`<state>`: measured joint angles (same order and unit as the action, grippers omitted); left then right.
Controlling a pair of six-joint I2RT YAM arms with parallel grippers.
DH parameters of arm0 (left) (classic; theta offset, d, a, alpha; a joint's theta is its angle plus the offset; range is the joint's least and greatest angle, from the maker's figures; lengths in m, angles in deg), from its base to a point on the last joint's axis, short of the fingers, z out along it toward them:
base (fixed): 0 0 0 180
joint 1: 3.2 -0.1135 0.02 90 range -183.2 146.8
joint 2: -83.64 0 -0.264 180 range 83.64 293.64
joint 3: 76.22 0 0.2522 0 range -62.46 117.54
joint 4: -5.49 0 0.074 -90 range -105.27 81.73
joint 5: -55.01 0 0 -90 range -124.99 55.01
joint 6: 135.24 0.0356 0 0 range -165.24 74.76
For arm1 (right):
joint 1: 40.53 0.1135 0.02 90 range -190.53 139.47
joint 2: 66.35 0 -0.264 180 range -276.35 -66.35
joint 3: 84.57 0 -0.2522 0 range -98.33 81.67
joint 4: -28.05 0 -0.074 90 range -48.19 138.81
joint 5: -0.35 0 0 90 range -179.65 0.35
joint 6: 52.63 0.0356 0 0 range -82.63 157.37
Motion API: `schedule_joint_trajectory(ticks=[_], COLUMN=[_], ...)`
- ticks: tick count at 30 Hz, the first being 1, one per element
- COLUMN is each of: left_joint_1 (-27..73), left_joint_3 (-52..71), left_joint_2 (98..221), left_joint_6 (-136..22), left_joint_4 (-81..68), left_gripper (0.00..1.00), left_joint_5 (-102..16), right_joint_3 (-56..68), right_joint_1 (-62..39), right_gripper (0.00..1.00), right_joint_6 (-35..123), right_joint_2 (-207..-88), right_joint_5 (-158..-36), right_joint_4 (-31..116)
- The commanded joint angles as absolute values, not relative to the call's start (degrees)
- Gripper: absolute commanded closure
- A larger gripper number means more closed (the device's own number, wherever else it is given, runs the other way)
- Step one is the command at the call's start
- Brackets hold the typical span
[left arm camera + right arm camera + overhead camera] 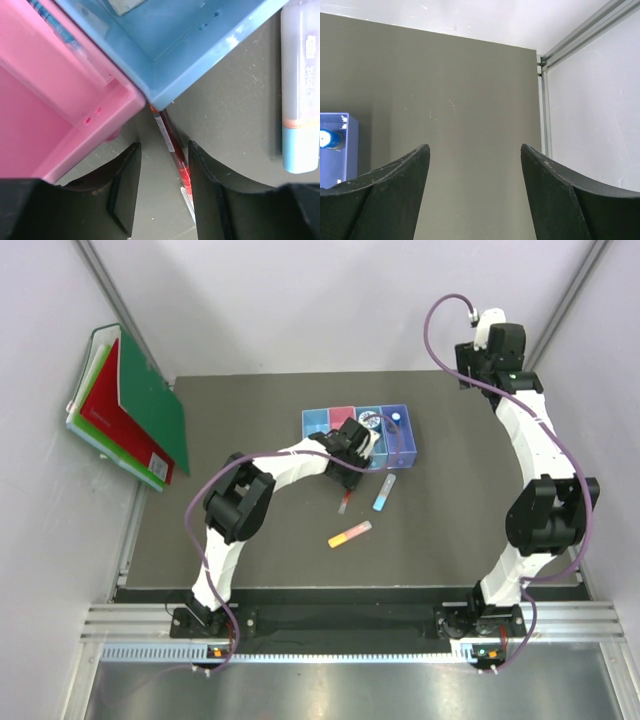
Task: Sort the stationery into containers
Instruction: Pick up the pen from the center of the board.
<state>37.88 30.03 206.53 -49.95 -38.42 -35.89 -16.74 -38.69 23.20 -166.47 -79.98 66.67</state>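
**Left gripper astride the red-black pen at the near edge of the bins**

The red-black pen (172, 145) lies flat on the dark table (260, 530). Its far end is tucked against the seam where the pink bin (55, 110) and the blue bin (190, 45) join. The left gripper (164, 150) stands over it with its jaws parted, one finger (125, 190) on each side. The pen runs closer to the right-hand finger, and no grip on it shows.

The two bin walls stand right at the pen's far end and crowd the fingertips. Just right of the pen lies the light-blue stick (385, 492), apart from it. Nearer the arm bases, the yellow-pink stick (350, 534) lies alone.

The overhead view shows the whole row. The light-blue bin (315, 424) is leftmost, a round blue tin (370, 420) sits in the blue bin, and a grey-capped blue bottle (397, 417) sits in the violet-blue bin (405, 445). There the left wrist hides most of the pen. Only the left wrist view shows its far end, and also a striped blue pen (55, 25) lying in the pink bin.

The right gripper (474, 147) hangs at the far right corner with its jaws wide and bare table between them. Green and red folders (130, 410) lean against the left wall.
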Motion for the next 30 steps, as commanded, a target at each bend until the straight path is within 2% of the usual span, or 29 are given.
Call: schedule_joint_trajectory(ticks=[1, 4, 5, 8, 9, 13, 21, 30], left_joint_1=[38.9, 39.2, 39.2, 39.3, 39.3, 39.3, 39.0, 37.2], left_joint_3=[29.7, 29.2, 29.2, 29.2, 29.2, 29.2, 26.5, 27.1], left_joint_2=[210.2, 210.2, 210.3, 210.3, 210.3, 210.3, 204.1, 193.6], left_joint_6=[-50.2, -50.0, -50.0, -49.7, -49.7, -49.5, -48.1, -44.3], left_joint_4=[-43.9, -44.4, -44.6, -45.4, -45.6, -46.9, -46.9, -43.5], left_gripper=[0.54, 0.59, 0.67, 0.80, 0.88, 1.00, 1.00, 1.00], left_joint_5=[-33.3, -32.6, -32.6, -32.5, -32.6, -32.8, -33.9, -42.4], right_joint_3=[-19.8, -19.8, -19.7, -19.8, -19.8, -19.7, -20.0, -19.9], right_joint_1=[-39.7, -39.8, -39.9, -40.0, -40.1, -40.1, -40.2, -40.1], right_gripper=[0.27, 0.27, 0.27, 0.27, 0.27, 0.27, 0.27, 0.27], right_joint_6=[24.3, 24.5, 24.6, 24.6, 24.5, 24.5, 24.5, 25.3], right_joint_2=[-162.6, -162.3, -162.1, -161.7, -161.7, -161.6, -161.5, -160.9], right_joint_5=[-80.9, -81.2, -81.3, -81.4, -81.5, -81.7, -82.2, -82.7], right_joint_4=[64.4, 64.5, 64.4, 64.5, 64.4, 64.4, 64.7, 65.6])
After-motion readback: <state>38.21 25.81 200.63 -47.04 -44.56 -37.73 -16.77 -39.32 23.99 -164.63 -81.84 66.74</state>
